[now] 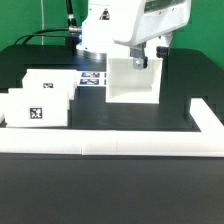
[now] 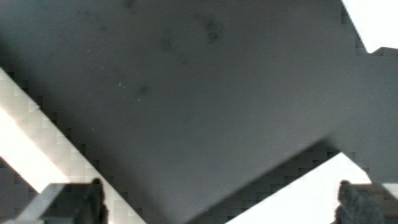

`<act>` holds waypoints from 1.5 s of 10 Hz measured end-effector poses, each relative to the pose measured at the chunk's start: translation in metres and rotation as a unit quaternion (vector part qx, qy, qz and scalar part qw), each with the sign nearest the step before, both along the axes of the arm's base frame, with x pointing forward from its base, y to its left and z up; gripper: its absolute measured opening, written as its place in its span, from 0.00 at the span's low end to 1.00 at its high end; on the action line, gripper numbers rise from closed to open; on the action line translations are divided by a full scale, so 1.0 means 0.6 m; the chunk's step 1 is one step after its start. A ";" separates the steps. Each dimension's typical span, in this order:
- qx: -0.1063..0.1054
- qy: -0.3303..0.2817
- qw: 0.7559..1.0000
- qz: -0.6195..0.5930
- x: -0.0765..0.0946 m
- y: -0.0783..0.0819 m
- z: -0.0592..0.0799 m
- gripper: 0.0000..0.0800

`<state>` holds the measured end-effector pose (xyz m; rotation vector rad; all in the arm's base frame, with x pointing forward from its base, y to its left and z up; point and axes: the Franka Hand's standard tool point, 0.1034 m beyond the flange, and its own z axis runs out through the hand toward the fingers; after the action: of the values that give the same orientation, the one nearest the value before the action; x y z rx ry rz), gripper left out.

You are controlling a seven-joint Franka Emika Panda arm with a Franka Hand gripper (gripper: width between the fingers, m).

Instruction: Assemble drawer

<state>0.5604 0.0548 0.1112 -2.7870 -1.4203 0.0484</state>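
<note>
**Exterior view.** The pincer [image 1: 146,54] hangs from the white arm [image 1: 120,25] over the open desk in front of the housing [image 1: 132,82]. The housing is the drawer's large white box, and it stands on the black desk [image 1: 120,185] about midway across, closer to the far edge.

The drawer's two small pieces sit toward the desk's edge on the exterior view's left, well apart from the pincer. The far tray [image 1: 52,86] and the near tray [image 1: 34,110] stand just beside each other, each turning a black-and-white tag to the camera.

The marker board [image 1: 92,78] lies flat between the far tray and the housing, partly hidden by both. A low white border rail [image 1: 110,146] follows the near edge. At the near corner on the exterior view's right it turns back along that side edge.

**Wrist view.** The pincer [image 2: 210,206] is spread wide. Its two dark fingertips [image 2: 64,205] stand far apart with nothing between them, only a dark, scuffed surface beyond. A white band [image 2: 22,135] crosses one side of the picture and a white patch [image 2: 381,25] shows at a corner. It cannot be told which parts these belong to.
</note>
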 end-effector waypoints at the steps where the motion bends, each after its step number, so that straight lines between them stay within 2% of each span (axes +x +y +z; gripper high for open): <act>1: 0.000 0.000 1.000 0.000 0.000 0.000 0.000 0.81; 7: 0.000 0.000 1.000 -0.001 0.000 -0.001 -0.001 0.81; 8: 0.008 -0.010 1.000 -0.017 -0.007 -0.012 0.000 0.81; 9: 0.006 -0.018 0.999 -0.048 -0.028 -0.017 0.008 0.81; 11: 0.004 -0.040 0.990 -0.132 -0.101 -0.010 0.027 0.81; 12: 0.002 -0.036 0.987 -0.157 -0.132 -0.003 0.030 0.81; 13: 0.001 -0.036 0.986 -0.160 -0.144 0.001 0.035 0.81; 15: 0.001 -0.034 0.987 -0.158 -0.142 -0.001 0.032 0.81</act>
<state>0.4753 0.0540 0.1301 -2.9996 -0.9705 -0.0529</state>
